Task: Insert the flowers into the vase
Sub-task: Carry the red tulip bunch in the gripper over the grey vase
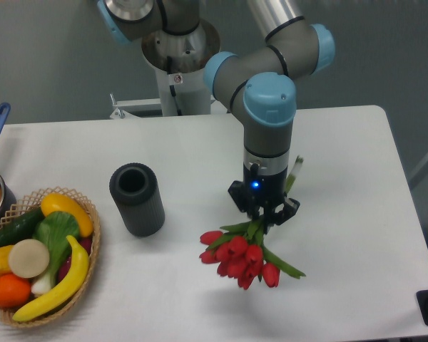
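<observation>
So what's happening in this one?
The gripper is shut on the stems of the flowers, which hang buds-down above the table. The vase stands upright with its mouth open, to the left of the bunch, with nothing in it yet. A basket of fruit and vegetables sits at the table's left edge.

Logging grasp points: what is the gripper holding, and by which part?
The gripper holds the flowers by the stems, red buds hanging downward.
</observation>
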